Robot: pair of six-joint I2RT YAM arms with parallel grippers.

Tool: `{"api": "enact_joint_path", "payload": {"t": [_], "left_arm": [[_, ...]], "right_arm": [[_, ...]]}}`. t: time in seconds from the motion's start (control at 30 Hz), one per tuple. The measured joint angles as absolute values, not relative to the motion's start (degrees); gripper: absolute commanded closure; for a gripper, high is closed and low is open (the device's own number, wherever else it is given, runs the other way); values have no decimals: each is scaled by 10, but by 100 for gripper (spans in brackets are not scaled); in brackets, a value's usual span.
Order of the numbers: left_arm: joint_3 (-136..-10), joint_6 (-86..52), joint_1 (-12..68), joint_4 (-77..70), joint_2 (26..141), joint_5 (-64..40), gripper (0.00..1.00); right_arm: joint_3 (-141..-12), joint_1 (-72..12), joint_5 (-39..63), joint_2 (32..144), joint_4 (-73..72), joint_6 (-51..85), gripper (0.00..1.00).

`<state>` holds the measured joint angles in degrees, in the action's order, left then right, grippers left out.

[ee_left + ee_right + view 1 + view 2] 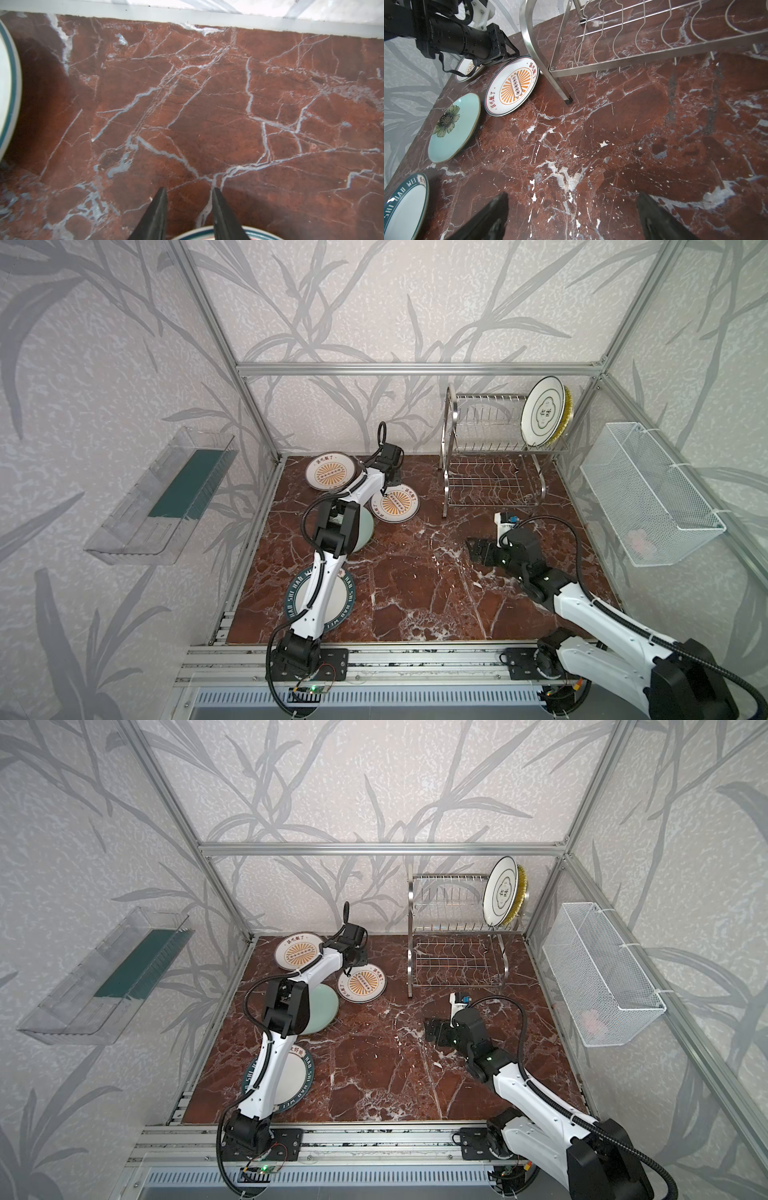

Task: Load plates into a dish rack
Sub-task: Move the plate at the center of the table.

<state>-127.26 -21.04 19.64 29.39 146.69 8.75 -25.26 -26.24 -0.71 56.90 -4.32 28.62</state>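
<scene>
Table (415,593): red-brown marble.
Rack (490,448): far right of table. Two plates upright at right end of upper tier: cloud plate (542,412), with yellow plate (567,406) just behind it.
Four plates lie on table's left side, nearest to farthest: teal-rim plate (344,601), green plate (454,128), near sunburst plate (401,506), far sunburst plate (330,472).
Left jaws: over far rim of near sunburst plate, partly spread, pinching nothing.
Right jaws: spread wide over bare table, near rack's front.
</scene>
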Motion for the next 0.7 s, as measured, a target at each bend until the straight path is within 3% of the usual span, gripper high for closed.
{"api": "enact_joint_path", "payload": {"t": [0.7], "left_arm": [[-1198,-201,198,268,1435,82,65]], "right_arm": [[-248,-262,-11,556,-31,286,5]]}}
